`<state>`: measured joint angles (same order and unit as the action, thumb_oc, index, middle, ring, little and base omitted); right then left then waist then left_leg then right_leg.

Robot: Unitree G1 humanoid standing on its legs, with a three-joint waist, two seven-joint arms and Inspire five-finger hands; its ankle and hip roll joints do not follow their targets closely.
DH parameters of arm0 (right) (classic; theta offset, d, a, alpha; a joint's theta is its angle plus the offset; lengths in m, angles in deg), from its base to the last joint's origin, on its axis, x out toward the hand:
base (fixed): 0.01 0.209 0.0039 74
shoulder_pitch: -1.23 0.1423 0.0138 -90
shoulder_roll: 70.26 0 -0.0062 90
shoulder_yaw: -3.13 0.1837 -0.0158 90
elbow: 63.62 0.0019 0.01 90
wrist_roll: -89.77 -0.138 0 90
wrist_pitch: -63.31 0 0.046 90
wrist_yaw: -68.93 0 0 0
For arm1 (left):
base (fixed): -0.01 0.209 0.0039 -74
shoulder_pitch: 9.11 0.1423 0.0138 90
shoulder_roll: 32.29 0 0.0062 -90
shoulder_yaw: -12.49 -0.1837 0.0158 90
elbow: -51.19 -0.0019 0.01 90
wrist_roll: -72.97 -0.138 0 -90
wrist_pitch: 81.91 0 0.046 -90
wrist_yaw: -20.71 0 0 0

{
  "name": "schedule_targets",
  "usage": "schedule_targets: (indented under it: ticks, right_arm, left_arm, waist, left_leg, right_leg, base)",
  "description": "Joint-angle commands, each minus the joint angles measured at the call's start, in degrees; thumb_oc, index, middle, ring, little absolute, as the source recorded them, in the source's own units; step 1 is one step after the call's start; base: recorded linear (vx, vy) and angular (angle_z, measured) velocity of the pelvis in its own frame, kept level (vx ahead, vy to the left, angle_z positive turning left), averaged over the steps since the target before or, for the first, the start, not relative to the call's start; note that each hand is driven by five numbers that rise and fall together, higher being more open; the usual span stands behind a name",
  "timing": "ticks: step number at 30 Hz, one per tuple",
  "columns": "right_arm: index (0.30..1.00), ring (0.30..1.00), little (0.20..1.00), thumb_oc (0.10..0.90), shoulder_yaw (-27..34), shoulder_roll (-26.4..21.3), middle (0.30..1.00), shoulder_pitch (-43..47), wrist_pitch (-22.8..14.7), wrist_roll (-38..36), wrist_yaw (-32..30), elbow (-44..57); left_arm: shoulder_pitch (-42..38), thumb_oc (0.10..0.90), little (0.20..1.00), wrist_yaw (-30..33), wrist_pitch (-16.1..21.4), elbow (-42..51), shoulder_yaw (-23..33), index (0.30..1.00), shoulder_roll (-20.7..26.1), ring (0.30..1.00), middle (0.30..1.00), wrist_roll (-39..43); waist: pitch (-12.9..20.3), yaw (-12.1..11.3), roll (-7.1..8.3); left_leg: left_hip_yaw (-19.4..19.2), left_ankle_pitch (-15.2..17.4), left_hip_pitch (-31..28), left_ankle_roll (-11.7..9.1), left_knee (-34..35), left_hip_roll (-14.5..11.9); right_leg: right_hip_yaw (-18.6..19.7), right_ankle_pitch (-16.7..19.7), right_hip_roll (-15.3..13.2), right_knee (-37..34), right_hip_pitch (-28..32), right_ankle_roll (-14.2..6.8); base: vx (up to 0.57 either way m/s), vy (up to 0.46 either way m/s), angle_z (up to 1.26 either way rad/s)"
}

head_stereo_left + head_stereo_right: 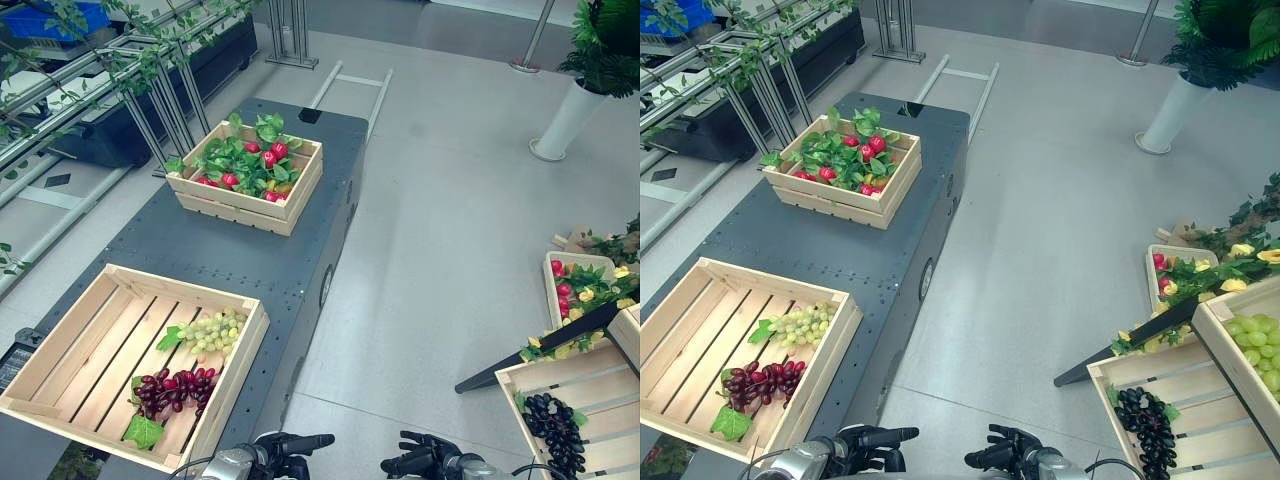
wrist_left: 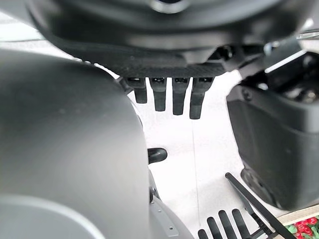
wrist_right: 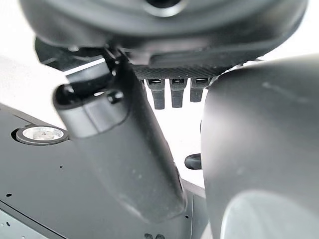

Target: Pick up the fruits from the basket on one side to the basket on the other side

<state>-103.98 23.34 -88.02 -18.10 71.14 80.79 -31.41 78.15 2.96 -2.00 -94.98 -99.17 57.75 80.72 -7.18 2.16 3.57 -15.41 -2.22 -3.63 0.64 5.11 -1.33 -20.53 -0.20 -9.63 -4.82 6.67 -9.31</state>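
Fingers: both hands hang low in front of the robot, holding nothing; the left hand point(image 1: 290, 447) has its fingers straight and slack, and the right hand point(image 1: 420, 458) likewise, seen in its wrist view as a relaxed row.
Near crate point(image 1: 70, 345): pale slatted wood on the dark table point(image 1: 210, 250), to the robot's left; holds two bunches at its right end.
Green grapes point(image 1: 212, 331): lying flat, long axis running across the crate toward its right wall, leaf end pointing left.
Red grapes point(image 1: 174, 389): just nearer the robot than the green bunch, long axis also roughly crosswise, with a big green leaf point(image 1: 143, 431) at its near end.
Far crate point(image 1: 245, 205): further along the same table, heaped with leaves and red fruit point(image 1: 272, 152).
Right-side crate point(image 1: 1200, 420): on the sloping stand to the robot's right; holds black grapes point(image 1: 1148, 423), long axis running toward the robot.
Crate beside it point(image 1: 1230, 365): more green grapes point(image 1: 1258, 338).
Crate behind: red and yellow fruit point(image 1: 1200, 272) among leaves.
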Motion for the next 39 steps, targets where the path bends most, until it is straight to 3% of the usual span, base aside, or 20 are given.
schedule_targets:
  ticks: [1, 13, 18, 19, 21, 24, 25, 27, 32, 36, 39]
  right_arm:
    - [0.900, 0.900, 0.900, 0.800, -2.54, -1.28, 0.900, 2.51, -0.83, -0.30, -0.25, -0.78]
    - [0.900, 0.900, 0.900, 0.800, -2.98, -1.78, 0.900, 3.25, -0.25, 0.95, 0.18, -1.04]
    - [0.900, 0.900, 0.900, 0.800, -2.88, -1.74, 0.900, 3.13, -0.15, -0.57, 0.54, -1.72]
    - [0.900, 0.900, 0.900, 0.800, -2.68, -1.53, 0.900, 2.87, -0.89, -2.04, 0.11, -1.14]
    - [0.900, 0.900, 0.900, 0.800, -2.62, -1.43, 0.900, 2.73, -1.29, -3.03, -0.30, -0.80]
    - [0.900, 0.900, 0.900, 0.800, -2.26, -1.44, 0.900, 2.58, -1.98, -4.87, -1.38, 0.35]
    - [0.900, 0.900, 0.900, 0.800, -2.28, -1.78, 0.900, 2.24, -2.13, -4.26, -1.04, 1.15]
    - [0.900, 0.900, 0.900, 0.800, -2.25, -2.05, 0.900, 1.82, -2.82, -4.70, -0.73, 2.07]
    - [0.900, 0.900, 0.900, 0.800, -0.60, -2.63, 0.900, 0.89, -6.31, -11.01, -4.58, 9.68]
    - [0.900, 0.900, 0.900, 0.800, 1.30, -2.53, 0.900, -0.78, -6.96, -9.36, -7.47, 15.41]
    - [0.900, 0.900, 0.900, 0.800, 2.84, -2.80, 0.900, -1.90, -13.64, -11.59, -11.39, 23.62]
  left_arm:
    - [-3.94, 0.800, 0.900, 0.10, 3.69, -1.94, 0.04, 0.900, -2.20, 0.900, 0.900, 2.90]
    - [-3.26, 0.800, 0.900, -3.67, 3.15, -0.82, 0.57, 0.900, -1.66, 0.900, 0.900, 4.41]
    - [-3.02, 0.800, 0.900, -4.86, 7.55, 0.76, -0.06, 0.900, -1.20, 0.900, 0.900, 5.07]
    - [-3.23, 0.800, 0.900, -6.10, 8.99, 2.69, -0.16, 0.900, -0.91, 0.900, 0.900, 5.52]
    - [-3.25, 0.800, 0.900, -6.46, 10.68, 3.64, -0.34, 0.900, -0.73, 0.900, 0.900, 5.47]
    - [-2.90, 0.800, 0.900, -7.55, 15.51, 9.12, -1.84, 0.900, 0.59, 0.900, 0.900, 5.48]
    - [-2.51, 0.800, 0.900, -8.09, 18.68, 13.35, -2.78, 0.900, 1.69, 0.900, 0.900, 5.93]
    - [-2.22, 0.800, 0.900, -8.64, 20.80, 17.22, -3.30, 0.900, 2.98, 0.900, 0.900, 7.33]
    - [-2.13, 0.800, 0.900, -7.20, 21.06, 31.98, -2.93, 0.900, 7.79, 0.900, 0.900, 12.12]
    - [-0.96, 0.800, 0.900, -3.83, 22.74, 38.79, -0.15, 0.900, 9.68, 0.900, 0.900, 13.65]
    - [0.70, 0.800, 0.900, 2.30, 26.91, 46.06, 4.26, 0.900, 10.99, 0.900, 0.900, 12.25]
  waist:
    - [1.34, -0.86, -3.20]
    - [0.78, -1.47, -3.22]
    - [0.67, -1.55, -3.08]
    - [0.75, -1.28, -3.27]
    - [0.77, -1.14, -3.37]
    - [0.65, -1.55, -3.58]
    - [0.57, -2.09, -3.63]
    - [0.56, -2.58, -3.58]
    - [0.41, -4.06, -3.64]
    - [0.59, -4.50, -3.69]
    - [0.60, -5.38, -3.43]
  left_leg:
    - [-2.97, 3.41, -3.03, -3.84, -0.11, -2.84]
    - [-4.99, 4.19, -3.23, -4.00, -2.86, -3.03]
    - [-7.09, 3.64, -3.58, -4.29, -2.69, -3.00]
    - [-9.83, 2.85, -4.07, -4.39, -1.08, -2.80]
    - [-10.64, 2.48, -4.11, -4.49, -0.53, -2.80]
    - [-10.09, 1.97, -2.99, -4.75, -0.11, -2.87]
    - [-8.49, 1.75, -2.05, -4.93, -0.11, -2.94]
    - [-7.51, 1.66, -1.58, -4.90, -0.11, -2.81]
    - [-5.30, 1.77, -0.82, -4.49, -0.11, -2.08]
    - [-4.15, 2.08, -0.72, -3.94, -0.11, -1.45]
    - [-3.25, 2.95, -1.17, -2.94, -0.11, -0.26]
  right_leg:
    - [1.85, 2.47, 1.53, 0.19, -2.76, 0.42]
    - [0.64, 1.64, 1.68, 0.06, -1.08, 1.15]
    - [-0.93, 1.41, 2.11, -0.05, 0.00, 1.30]
    - [-3.00, 1.42, 2.03, 0.07, 0.17, 1.10]
    - [-3.90, 1.45, 2.00, 0.17, 0.17, 1.05]
    - [-5.20, 1.22, 1.98, 1.20, -0.41, 1.04]
    - [-5.25, 1.12, 1.90, 1.66, -0.63, 0.89]
    - [-5.32, 1.08, 1.70, 1.84, -0.66, 0.71]
    - [-6.40, 1.06, 0.80, 2.53, -0.66, 0.37]
    - [-6.98, 0.83, 0.09, 3.39, -0.64, 0.11]
    - [-7.39, 1.06, -0.89, 4.04, -0.54, -0.31]
  base:
    - [0.00, 0.000, 0.00]
    - [0.01, -0.031, 0.04]
    - [0.02, 0.000, 0.11]
    - [-0.02, 0.055, 0.42]
    - [-0.02, 0.053, 0.69]
    - [-0.03, 0.083, 0.66]
    - [0.00, 0.072, 0.64]
    - [0.02, 0.064, 0.50]
    - [0.02, 0.061, 0.12]
    - [0.03, 0.070, 0.05]
    - [0.06, 0.116, 0.06]
